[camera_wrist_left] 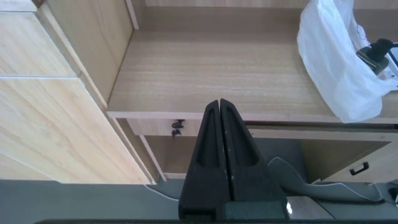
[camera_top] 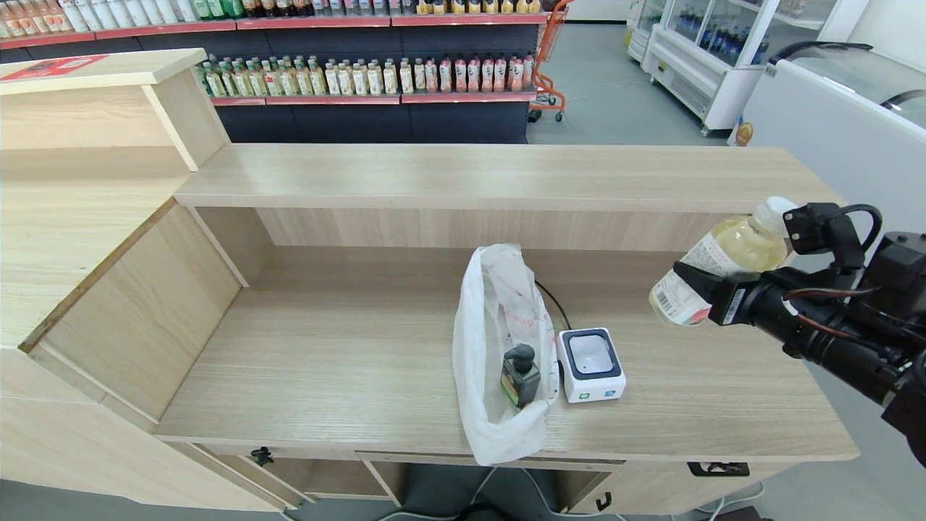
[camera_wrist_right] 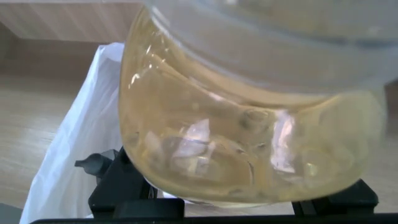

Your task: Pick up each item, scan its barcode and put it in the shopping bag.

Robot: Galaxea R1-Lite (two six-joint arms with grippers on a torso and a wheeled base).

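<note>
Bottle [camera_top: 731, 253] clamped tilted in right pincer [camera_top: 703, 293], raised beside scanner [camera_top: 590, 364]; left pincer [camera_wrist_left: 219, 107] closed, empty. Slip risked: smooth wall, low grip.

On the counter [camera_top: 325, 362], I see the shopping bag [camera_top: 477, 347] at centre with a pump bottle [camera_top: 520, 376] inside it. The scanner [camera_top: 591, 364] sits just beside the bag at 3 o'clock. At 2 o'clock, raised over the counter's right part, my right gripper [camera_top: 705, 289] holds a drink bottle [camera_top: 723, 260].
</note>
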